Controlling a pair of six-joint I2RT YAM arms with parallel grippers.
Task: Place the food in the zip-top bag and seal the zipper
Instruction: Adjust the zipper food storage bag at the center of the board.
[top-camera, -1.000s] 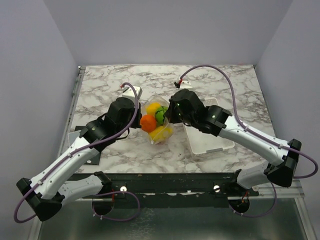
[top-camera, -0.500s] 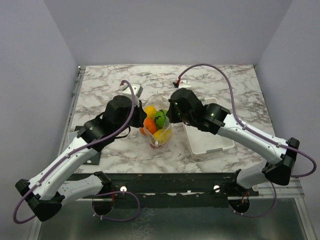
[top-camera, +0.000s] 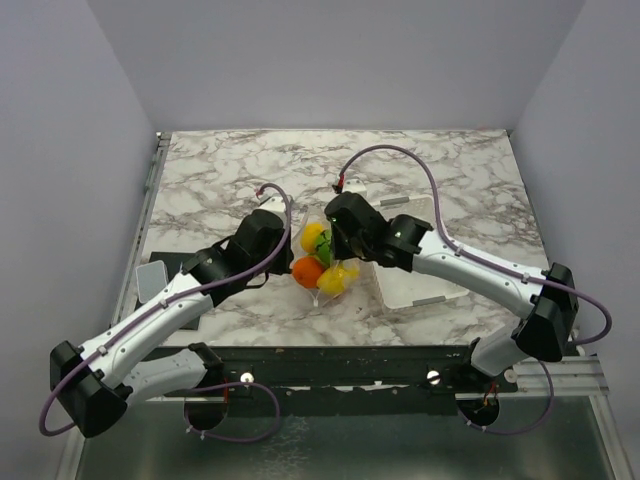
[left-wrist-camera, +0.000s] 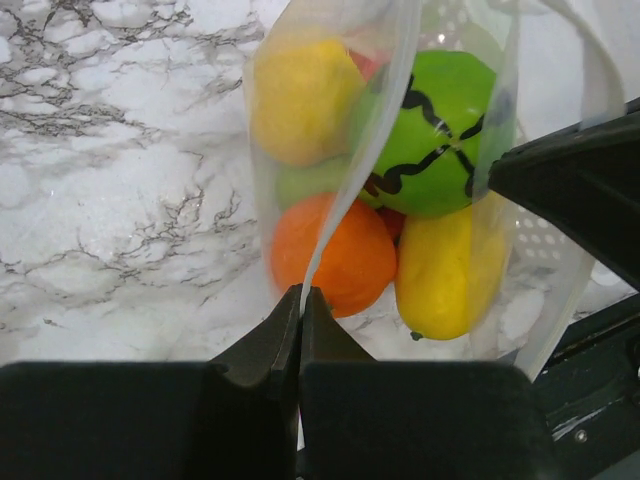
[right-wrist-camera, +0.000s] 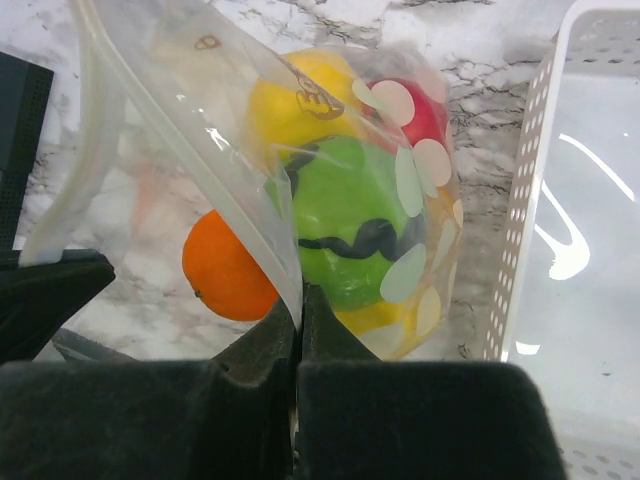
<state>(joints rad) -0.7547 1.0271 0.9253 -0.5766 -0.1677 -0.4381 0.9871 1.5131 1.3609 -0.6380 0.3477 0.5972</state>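
The see-through dotted zip-top bag (top-camera: 322, 262) hangs between my two grippers over the marble table. Inside it are the food pieces: an orange (left-wrist-camera: 335, 253), a dark-striped green ball (left-wrist-camera: 430, 135), yellow pieces (left-wrist-camera: 300, 98) and a red one (right-wrist-camera: 418, 112). My left gripper (left-wrist-camera: 301, 297) is shut on the bag's mouth edge at its left end. My right gripper (right-wrist-camera: 300, 296) is shut on the mouth edge at its right end. The clear zipper strip (right-wrist-camera: 185, 140) runs along the mouth edge, up and left from the right jaws. Whether it is sealed I cannot tell.
The white perforated tray (top-camera: 420, 275) lies right of the bag, under the right arm; its wall shows in the right wrist view (right-wrist-camera: 530, 190). A dark pad (top-camera: 165, 272) lies at the left near edge.
Both grippers have moved down toward the table, carrying the bag. The bag has narrowed and the food has bunched up inside it.
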